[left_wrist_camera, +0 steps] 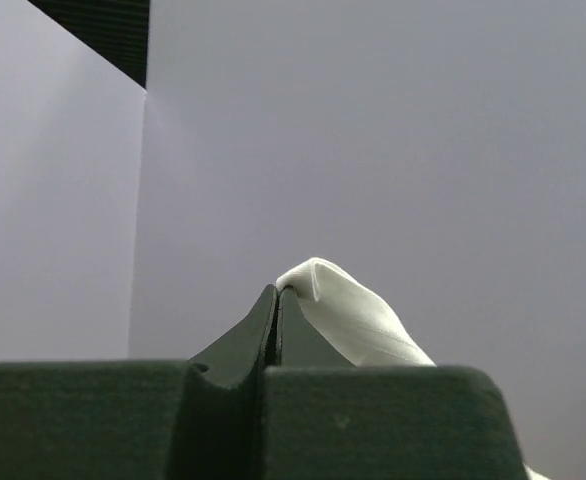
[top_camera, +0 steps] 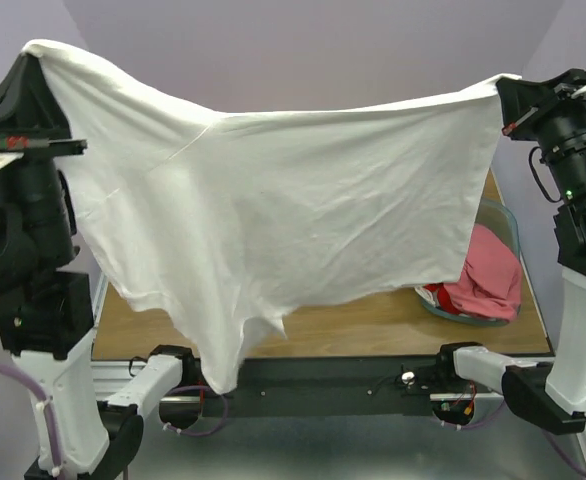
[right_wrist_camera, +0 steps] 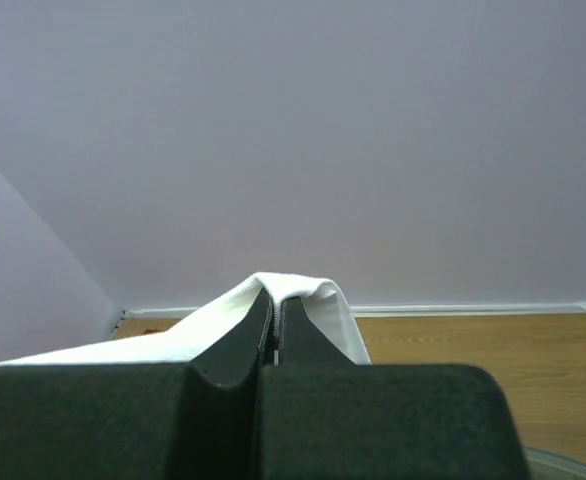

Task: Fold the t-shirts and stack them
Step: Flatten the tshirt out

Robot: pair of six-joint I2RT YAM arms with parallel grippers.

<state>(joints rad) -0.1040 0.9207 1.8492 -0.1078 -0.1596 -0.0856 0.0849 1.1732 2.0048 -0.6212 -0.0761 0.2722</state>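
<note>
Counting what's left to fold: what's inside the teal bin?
A pink t-shirt bunched up in the teal bin, with red cloth at its near edge. The hanging white t-shirt covers the bin's left part, so anything there is hidden.

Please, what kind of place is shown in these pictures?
Probably a robotics lab or test cell. Two robot arms stand at a wooden table's edge, plain lilac walls enclose it, and the left gripper and right gripper hold up a white t-shirt near a teal bin.
</note>
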